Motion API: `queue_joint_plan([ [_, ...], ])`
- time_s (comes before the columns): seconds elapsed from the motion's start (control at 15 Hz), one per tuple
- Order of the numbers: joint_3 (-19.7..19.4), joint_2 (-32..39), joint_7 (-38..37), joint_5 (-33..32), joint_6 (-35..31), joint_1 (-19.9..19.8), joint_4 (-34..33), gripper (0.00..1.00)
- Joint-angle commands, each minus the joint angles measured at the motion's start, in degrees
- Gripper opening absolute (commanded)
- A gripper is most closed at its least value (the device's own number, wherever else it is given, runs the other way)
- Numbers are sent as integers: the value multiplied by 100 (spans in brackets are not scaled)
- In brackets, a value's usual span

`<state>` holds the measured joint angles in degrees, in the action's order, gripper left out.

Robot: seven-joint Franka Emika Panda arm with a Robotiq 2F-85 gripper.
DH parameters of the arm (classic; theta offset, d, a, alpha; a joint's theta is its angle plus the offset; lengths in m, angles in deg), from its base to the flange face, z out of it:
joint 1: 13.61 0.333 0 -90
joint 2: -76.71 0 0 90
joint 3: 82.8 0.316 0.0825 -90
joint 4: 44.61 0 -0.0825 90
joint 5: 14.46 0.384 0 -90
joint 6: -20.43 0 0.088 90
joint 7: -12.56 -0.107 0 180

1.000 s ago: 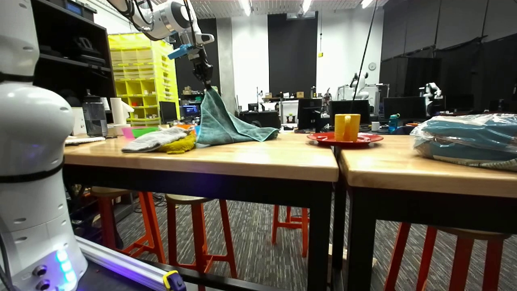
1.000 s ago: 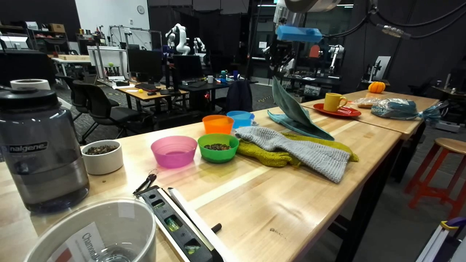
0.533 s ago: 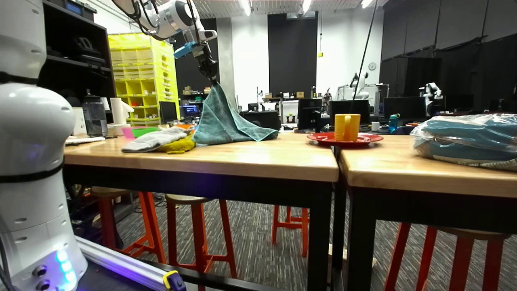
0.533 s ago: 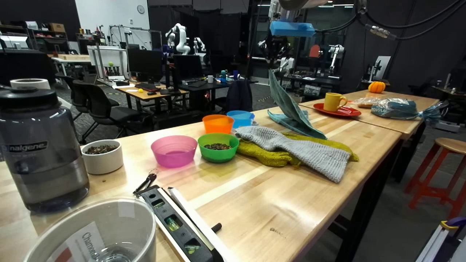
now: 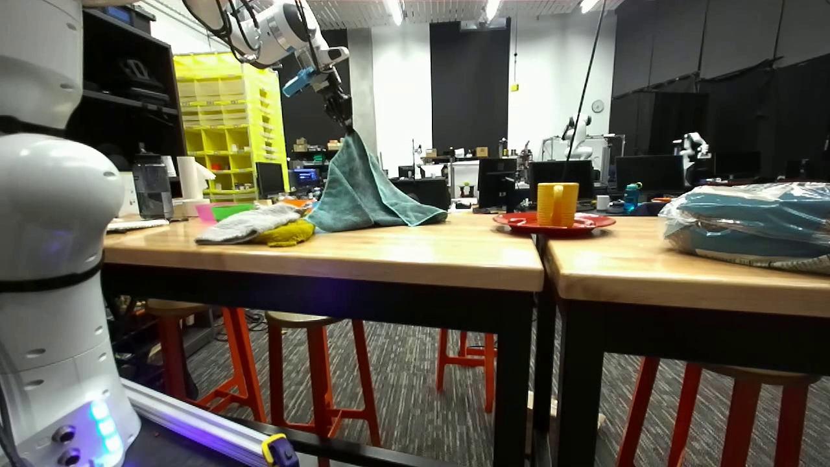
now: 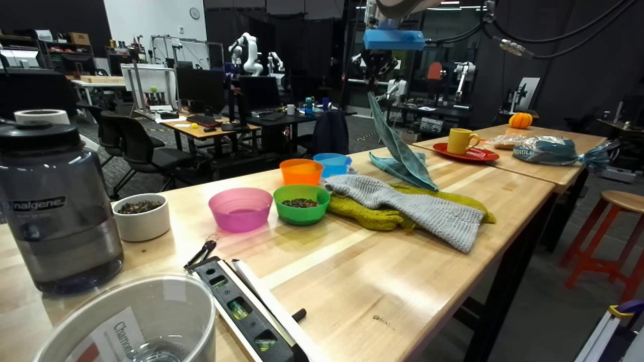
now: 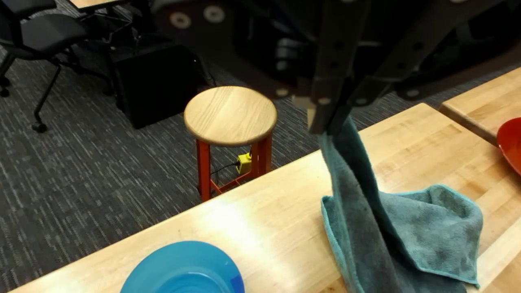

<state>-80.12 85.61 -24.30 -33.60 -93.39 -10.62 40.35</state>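
Cloth point(image 5: 366, 191) hangs from jaws clamped on its tip, lower folds on the tabletop point(image 7: 264, 228) at four o'clock in the wrist view; so small a pinch might slip if tugged.

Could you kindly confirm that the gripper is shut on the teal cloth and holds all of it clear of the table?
Not quite: the gripper is indeed shut on the teal cloth, but only part is raised; the rest lies on the table, as the wrist view shows.
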Motion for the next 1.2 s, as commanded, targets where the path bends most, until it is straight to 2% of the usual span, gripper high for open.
queue_joint_plan([
  [0.0, -86, 277, -278, -107, 429, 231, -466, 1],
  [0.07, -96, 329, -285, -94, 535, 255, -534, 23],
  [0.2, -122, 395, -298, -57, 674, 273, -603, 32],
  [0.6, -323, 241, -130, 81, 843, 151, -508, 72],
  [0.87, -441, 219, 350, 84, 1482, 54, -612, 98],
  [1.13, -534, 444, 968, -24, 2196, -33, -914, 100],
])
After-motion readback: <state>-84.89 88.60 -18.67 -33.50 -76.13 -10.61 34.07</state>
